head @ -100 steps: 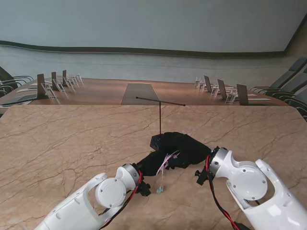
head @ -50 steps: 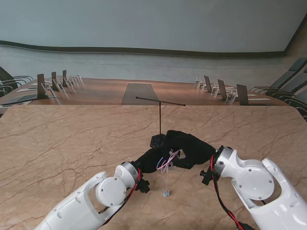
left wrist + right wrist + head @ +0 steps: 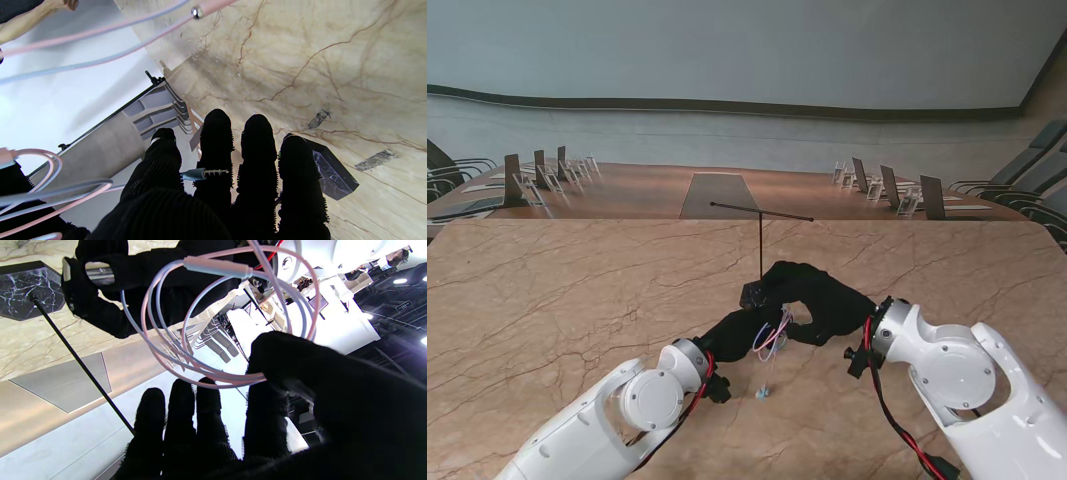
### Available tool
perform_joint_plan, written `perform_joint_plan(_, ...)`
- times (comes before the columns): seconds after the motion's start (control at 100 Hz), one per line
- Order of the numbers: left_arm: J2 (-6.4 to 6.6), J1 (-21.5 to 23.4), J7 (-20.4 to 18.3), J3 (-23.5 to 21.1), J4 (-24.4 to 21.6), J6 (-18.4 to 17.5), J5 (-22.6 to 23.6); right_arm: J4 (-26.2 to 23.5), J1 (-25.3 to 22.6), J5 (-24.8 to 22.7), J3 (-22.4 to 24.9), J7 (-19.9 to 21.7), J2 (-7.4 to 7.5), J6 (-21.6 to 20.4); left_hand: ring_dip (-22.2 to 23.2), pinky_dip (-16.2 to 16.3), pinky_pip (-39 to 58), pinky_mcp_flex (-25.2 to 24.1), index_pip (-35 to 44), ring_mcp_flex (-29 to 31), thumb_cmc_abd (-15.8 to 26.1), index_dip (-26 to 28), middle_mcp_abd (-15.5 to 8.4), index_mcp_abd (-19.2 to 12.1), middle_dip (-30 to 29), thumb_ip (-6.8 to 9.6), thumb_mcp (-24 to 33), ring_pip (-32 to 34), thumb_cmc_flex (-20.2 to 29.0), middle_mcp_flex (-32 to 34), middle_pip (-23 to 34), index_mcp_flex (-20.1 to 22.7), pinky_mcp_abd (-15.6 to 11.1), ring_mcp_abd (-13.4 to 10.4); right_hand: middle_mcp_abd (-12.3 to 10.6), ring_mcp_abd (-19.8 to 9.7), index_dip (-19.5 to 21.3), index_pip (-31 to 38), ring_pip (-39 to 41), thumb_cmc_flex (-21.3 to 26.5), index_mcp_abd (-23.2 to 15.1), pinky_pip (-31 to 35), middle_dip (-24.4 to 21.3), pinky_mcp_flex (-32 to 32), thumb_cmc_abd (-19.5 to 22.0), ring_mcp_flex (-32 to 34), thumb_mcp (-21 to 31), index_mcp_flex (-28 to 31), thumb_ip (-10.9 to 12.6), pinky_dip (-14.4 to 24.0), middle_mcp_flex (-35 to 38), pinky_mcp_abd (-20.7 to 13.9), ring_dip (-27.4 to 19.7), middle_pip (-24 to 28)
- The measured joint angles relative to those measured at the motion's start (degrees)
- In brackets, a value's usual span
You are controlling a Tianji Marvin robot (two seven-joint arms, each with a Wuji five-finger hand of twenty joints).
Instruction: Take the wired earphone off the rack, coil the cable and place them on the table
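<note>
The pink and pale-blue earphone cable [image 3: 772, 336] hangs in loops between my two black-gloved hands, just nearer to me than the rack base [image 3: 753, 294]. My left hand [image 3: 739, 330] pinches the jack plug [image 3: 203, 173] between thumb and forefinger. My right hand [image 3: 824, 303] is part open, with the coil [image 3: 213, 373] between thumb and index finger. One loose end [image 3: 764, 392] dangles down to the table. The thin black rack [image 3: 760, 245] stands bare, its crossbar [image 3: 762, 211] carrying nothing.
The marble table [image 3: 557, 300] spreads wide to both sides. The rack's pole [image 3: 80, 363] passes close beside my right hand's fingers. Beyond the far edge runs a wooden conference table [image 3: 647, 190] with chairs and name stands.
My right hand has moved farther from me, toward the rack base, drawing the loops with it. My left arm slid slightly back toward me. The dangling end swung a little.
</note>
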Motion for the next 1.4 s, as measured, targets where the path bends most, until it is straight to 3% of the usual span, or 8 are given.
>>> perform_joint_plan(0.21, 0.14, 0.5, 0.0, -0.5, -0.2, 0.0, 0.3, 0.1, 0.2, -1.3, 0.0, -0.7, -0.07, 0.0, 0.0, 0.0, 0.0, 0.0, 0.0, 0.0, 0.0, 0.7, 0.0, 0.0, 0.1, 0.02, 0.0, 0.0, 0.0, 0.0, 0.0, 0.0, 0.0, 0.0, -0.5, -0.7, 0.0, -0.4, 1.5, 0.0, -0.1, -6.5, 1.5, -0.7, 0.5, -0.6, -0.5, 0.0, 0.0, 8.8, -1.3, -1.5, -2.8, 4.0)
perform_joint_plan(0.32, 0.14, 1.0, 0.4, -1.1, -0.4, 0.0, 0.8, 0.1, 0.2, -6.7, 0.4, -2.7, -0.22, -1.5, 0.0, 0.0, 0.0, 0.0, 0.0, 0.0, 0.0, 0.7, -0.1, 0.0, 0.1, 0.02, 0.0, 0.0, 0.0, 0.0, 0.0, 0.0, 0.0, 0.0, -0.4, -0.6, 0.2, -1.5, 6.1, 0.0, -0.9, 1.6, 16.1, -0.7, 0.5, -1.1, -1.1, 0.3, 0.0, 15.6, -1.1, -1.8, 14.9, 8.8)
perform_joint_plan(0.42, 0.14, 1.4, 0.8, -1.6, -0.5, -0.1, 1.1, 0.1, 0.0, -6.9, 0.9, -3.4, -0.35, -1.9, 0.0, 0.0, 0.0, 0.0, 0.0, 0.0, 0.0, 0.7, -0.1, 0.0, 0.1, 0.02, 0.0, 0.0, 0.0, 0.0, 0.0, 0.0, 0.0, 0.0, 0.8, 0.5, 0.4, -2.4, 8.7, 0.0, -1.3, 14.7, 27.6, 0.0, 0.5, -0.3, -1.2, 0.7, -0.7, 15.7, 1.1, -1.8, 28.1, 10.6)
perform_joint_plan(0.54, 0.18, 1.8, 1.2, -2.3, -0.7, -0.3, 1.5, 0.0, -0.2, -7.7, 1.5, -3.6, -0.42, -1.9, 0.0, 0.0, 0.0, 0.0, 0.0, 0.0, 0.0, 0.7, -0.5, 0.0, 0.1, 0.02, 0.0, 0.0, 0.0, 0.0, 0.0, 0.0, 0.0, 0.0, 1.3, 1.2, 0.7, -3.4, 10.2, 0.0, -2.7, 21.7, 33.2, 0.4, 0.7, 1.4, -2.3, 0.7, -1.3, 15.0, 1.9, -1.8, 35.2, 11.3)
perform_joint_plan(0.75, 0.22, 2.3, 1.9, -3.1, -0.8, -0.7, 1.8, -0.1, -0.2, -9.8, 1.9, -3.3, -0.38, -1.8, 0.0, 0.1, 0.0, 0.0, 0.0, 0.0, 0.0, 1.2, -0.5, 0.0, 0.1, 0.03, 0.0, 0.0, 0.0, 0.0, 0.0, 0.0, 0.0, 0.0, 2.2, 1.8, 0.9, -4.6, 12.6, 0.0, -3.7, 27.1, 40.2, 1.6, 1.8, 6.7, -3.7, 0.7, -1.9, 29.5, 8.5, -1.7, 43.4, 13.4)
perform_joint_plan(0.93, 0.22, 2.6, 2.7, -3.5, -0.8, -1.0, 2.0, -1.2, -0.2, -7.9, 2.1, 1.3, 0.04, 1.2, 0.0, 0.1, 0.0, 0.0, 0.0, 0.0, 0.0, 1.4, -0.5, 0.1, 0.1, 0.04, 0.0, 0.0, 0.0, 0.0, 0.0, -0.1, 0.0, 0.0, 4.1, 4.9, 4.3, -5.2, 15.9, 0.1, -5.0, 31.6, 40.2, 7.0, 6.0, 16.8, -7.9, -2.0, -1.8, 35.3, 21.5, 3.4, 44.6, 15.7)
perform_joint_plan(1.07, 0.16, 2.7, 3.3, -3.6, -0.7, -1.3, 2.1, -1.1, -0.2, -7.9, 1.9, 0.2, 0.24, 1.3, 0.0, 0.1, 0.0, -0.1, 0.0, 0.0, 0.0, 1.4, -0.5, 0.1, 0.1, 0.08, 0.0, 0.0, 0.0, 0.0, 0.0, -0.1, 0.0, 0.0, 4.3, 8.6, 7.2, -5.2, 21.5, 0.8, -5.5, 34.5, 29.3, 14.8, 9.5, 29.9, -10.8, -4.7, -1.7, 37.8, 38.1, 10.8, 39.8, 18.5)
perform_joint_plan(1.4, -0.03, 2.3, 4.0, -3.2, -0.5, -1.0, 1.4, 0.1, 0.3, -4.9, 1.0, 0.7, 0.23, 0.8, 0.0, 0.1, 0.0, -0.8, 0.0, 0.0, 0.0, 1.4, -0.5, 0.9, 0.1, 0.11, 0.7, 0.0, 0.0, 0.0, 0.0, -0.4, 0.0, 0.0, 3.7, 9.3, 7.1, -4.3, 22.4, 1.9, -4.7, 35.4, 23.2, 18.4, 9.5, 34.1, -11.3, -5.3, -1.7, 37.9, 43.4, 12.6, 32.6, 18.3)
